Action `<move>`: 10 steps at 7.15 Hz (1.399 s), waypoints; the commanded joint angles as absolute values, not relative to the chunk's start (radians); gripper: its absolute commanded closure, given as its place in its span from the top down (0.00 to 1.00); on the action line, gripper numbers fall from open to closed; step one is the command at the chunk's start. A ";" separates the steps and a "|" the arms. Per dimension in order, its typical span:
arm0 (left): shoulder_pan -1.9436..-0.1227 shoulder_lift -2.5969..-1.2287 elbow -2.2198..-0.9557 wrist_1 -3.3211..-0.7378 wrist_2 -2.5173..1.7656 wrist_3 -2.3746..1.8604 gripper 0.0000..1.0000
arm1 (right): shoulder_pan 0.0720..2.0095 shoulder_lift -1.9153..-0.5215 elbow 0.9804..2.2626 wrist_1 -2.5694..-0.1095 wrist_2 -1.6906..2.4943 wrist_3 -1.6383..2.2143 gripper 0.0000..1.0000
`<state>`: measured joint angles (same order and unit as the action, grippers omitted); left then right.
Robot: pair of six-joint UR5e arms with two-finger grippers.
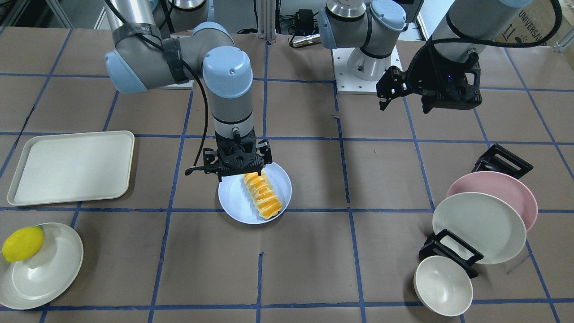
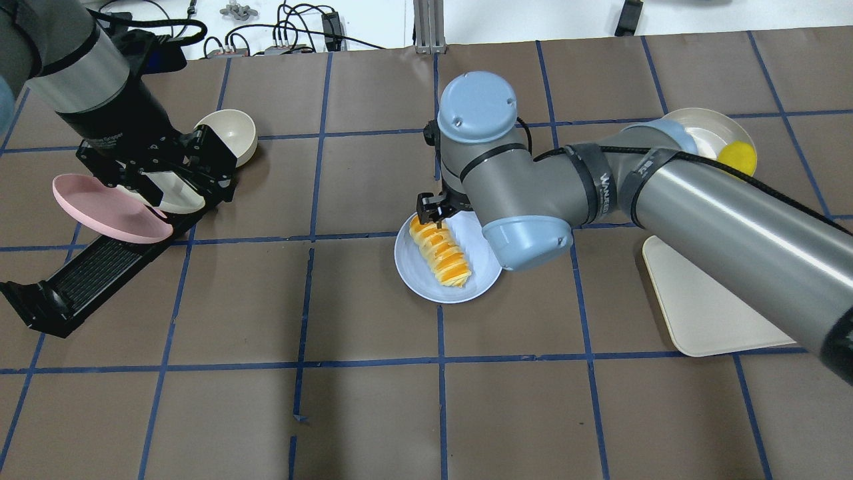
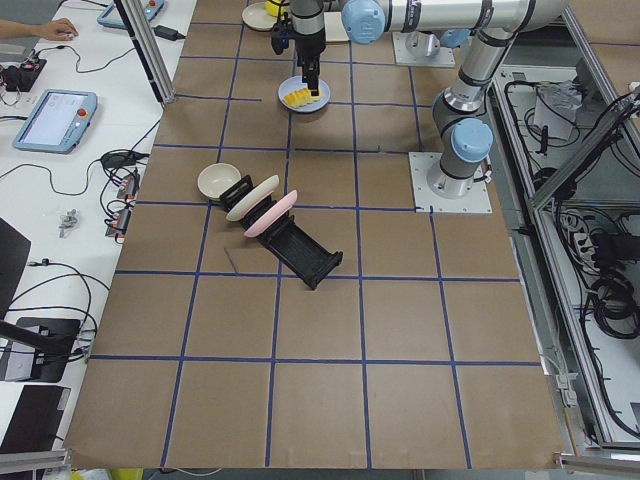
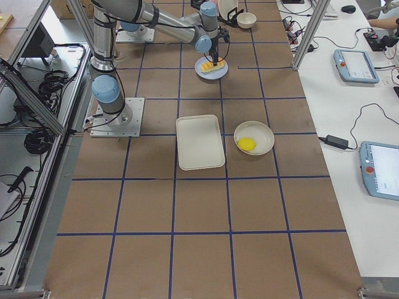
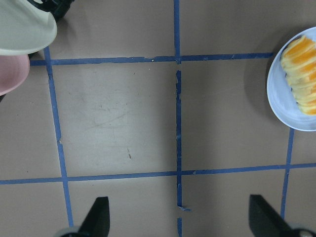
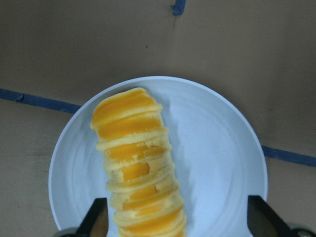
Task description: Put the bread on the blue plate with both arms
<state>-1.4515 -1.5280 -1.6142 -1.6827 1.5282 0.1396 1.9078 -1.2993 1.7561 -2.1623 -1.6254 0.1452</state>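
The striped orange and cream bread (image 1: 262, 195) lies on the blue plate (image 1: 233, 202) near the table's middle. It also shows in the overhead view (image 2: 440, 253) and the right wrist view (image 6: 136, 168). My right gripper (image 1: 242, 175) hangs open well above the bread's end nearest the robot, with both fingers higher than the loaf. My left gripper (image 1: 403, 106) is open and empty, raised over bare table near the plate rack. The left wrist view (image 5: 180, 222) shows the bread (image 5: 301, 74) at its right edge.
A black rack (image 2: 100, 267) holds a pink plate (image 1: 497, 188) and a cream plate (image 1: 477, 226), with a cream bowl (image 1: 441, 285) beside it. A cream tray (image 1: 71, 166) and a cream plate (image 1: 49, 269) with a lemon (image 1: 22, 243) lie on the robot's right side.
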 commanded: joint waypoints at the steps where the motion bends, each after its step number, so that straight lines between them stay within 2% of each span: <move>1: -1.450 -1.528 -1.617 -1.683 1.526 0.140 1.00 | 1.823 -1.356 1.637 -2.063 -1.692 0.055 1.00; 3: -1.450 -1.528 -1.612 -1.683 1.526 0.143 1.00 | 1.688 -1.400 1.621 -2.080 -1.701 -0.021 1.00; 4: -1.454 -1.529 -1.617 -1.684 1.525 0.143 1.00 | 1.655 -1.463 1.632 -2.009 -1.718 -0.047 1.00; 6: -1.456 -1.534 -1.618 -1.684 1.525 0.143 1.00 | 1.568 -1.541 1.589 -1.692 -1.698 -0.052 1.00; 10: -1.451 -1.529 -1.620 -1.689 1.526 0.144 1.00 | 1.578 -1.615 1.581 -1.533 -1.606 0.010 1.00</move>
<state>-1.4532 -1.5313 -1.6193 -1.6867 1.5245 0.1430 1.5750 -1.5945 1.5793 -1.5743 -1.6197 -0.0226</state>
